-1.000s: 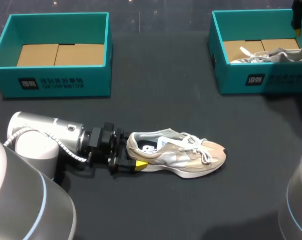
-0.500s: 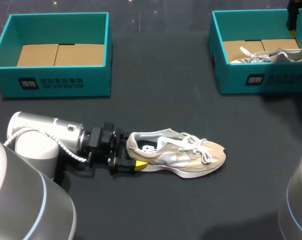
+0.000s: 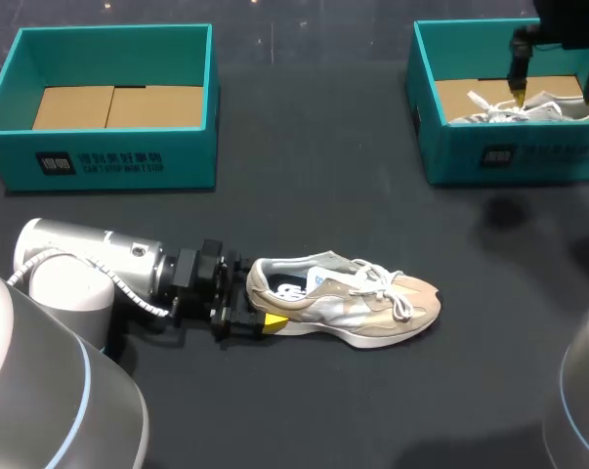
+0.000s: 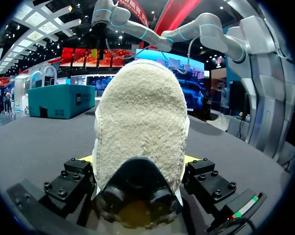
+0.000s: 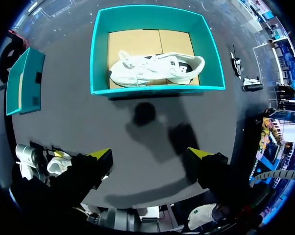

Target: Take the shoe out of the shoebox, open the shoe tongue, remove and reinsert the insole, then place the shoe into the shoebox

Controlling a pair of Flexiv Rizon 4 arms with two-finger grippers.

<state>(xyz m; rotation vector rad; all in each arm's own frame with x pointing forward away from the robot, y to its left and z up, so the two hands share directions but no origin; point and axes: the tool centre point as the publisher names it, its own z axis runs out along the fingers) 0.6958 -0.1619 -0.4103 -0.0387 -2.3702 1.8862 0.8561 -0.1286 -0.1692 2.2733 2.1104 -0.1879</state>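
A dark table [image 3: 323, 186] carries two teal shoeboxes set well apart along its far side. The left arm [image 3: 89, 269] lies low across the table's near left part, stretched toward the middle. The left shoebox [image 3: 108, 161] shows only its brown cardboard floor. The right shoebox [image 3: 528, 156], seen from straight above in the right wrist view [image 5: 154, 89], holds a white shoe [image 3: 528, 107] sitting upright on its sole along the box's length [image 5: 157, 67], laces loose. Out on the open table, near the middle and well clear of both boxes, a beige shoe [image 3: 353, 303] sits upright on its sole, toe pointing right, white laces spilling over the tongue. The left gripper [image 3: 263, 311] clamps this shoe at the heel: in the left wrist view the fuzzy heel [image 4: 142, 132] fills the space between the fingers, a yellow tip pressed to either side of it [image 4: 140, 161]. The right gripper [image 3: 558, 96] hangs above the right shoebox with its jaws spread wide and nothing between them [image 5: 149, 153], its yellow tips apart over the bare table in front of the box.
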